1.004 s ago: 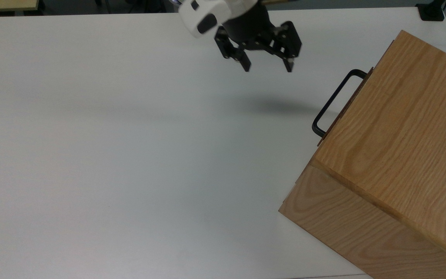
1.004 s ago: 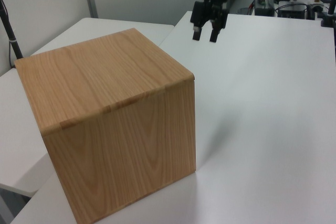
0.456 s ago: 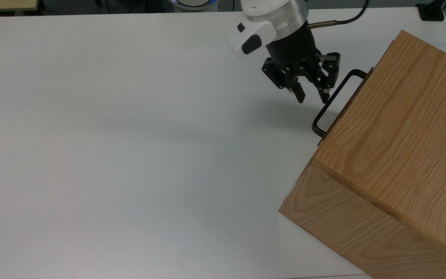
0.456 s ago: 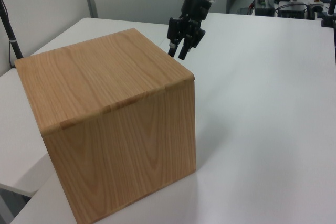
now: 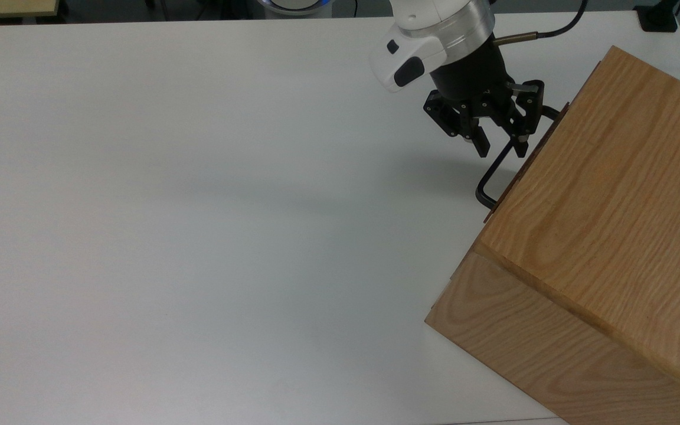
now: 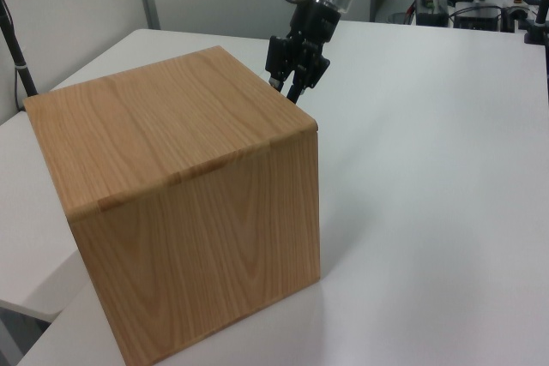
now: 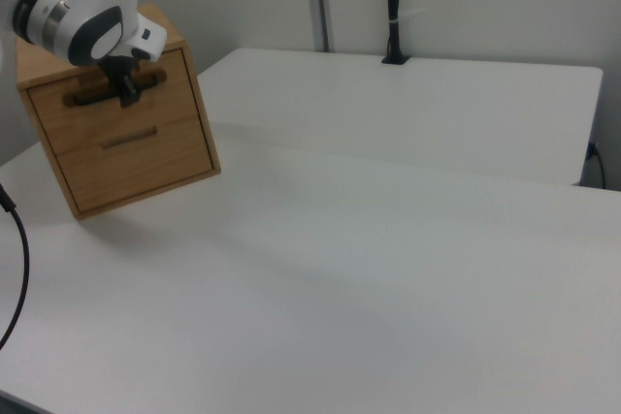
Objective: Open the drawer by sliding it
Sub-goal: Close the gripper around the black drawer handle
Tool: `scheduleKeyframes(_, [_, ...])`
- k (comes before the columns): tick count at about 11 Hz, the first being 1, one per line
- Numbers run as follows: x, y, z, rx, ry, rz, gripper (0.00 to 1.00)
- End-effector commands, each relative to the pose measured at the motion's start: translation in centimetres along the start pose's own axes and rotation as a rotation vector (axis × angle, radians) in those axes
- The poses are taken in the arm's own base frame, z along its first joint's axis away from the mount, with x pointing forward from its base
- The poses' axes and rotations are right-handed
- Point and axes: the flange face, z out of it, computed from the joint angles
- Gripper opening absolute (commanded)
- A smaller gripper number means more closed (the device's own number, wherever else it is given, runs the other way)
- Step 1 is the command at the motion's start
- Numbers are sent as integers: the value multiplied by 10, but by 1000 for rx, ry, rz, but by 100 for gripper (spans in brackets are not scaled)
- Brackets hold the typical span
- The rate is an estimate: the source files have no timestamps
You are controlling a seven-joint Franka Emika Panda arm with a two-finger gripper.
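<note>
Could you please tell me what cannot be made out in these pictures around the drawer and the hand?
- Top view: the drawer front is hidden under the cabinet top; the handle is partly covered by the hand.
- Left view: the drawer and handle lie behind the cabinet.
- Right view: the arm covers the handle's middle; whether a finger touches it is too small to tell.

No readable text, label, brand, number or sign is seen in any of the views.
</note>
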Motion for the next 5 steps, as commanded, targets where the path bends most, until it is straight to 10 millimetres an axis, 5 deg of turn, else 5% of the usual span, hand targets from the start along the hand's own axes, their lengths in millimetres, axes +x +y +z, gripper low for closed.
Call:
scheduleKeyframes(1, [1, -8, 11, 26, 15, 15, 35])
scheduleKeyframes(3, [-3, -11, 14, 28, 7, 21, 12])
scheduleKeyframes(5, [-5, -14, 11, 32, 8, 45, 0])
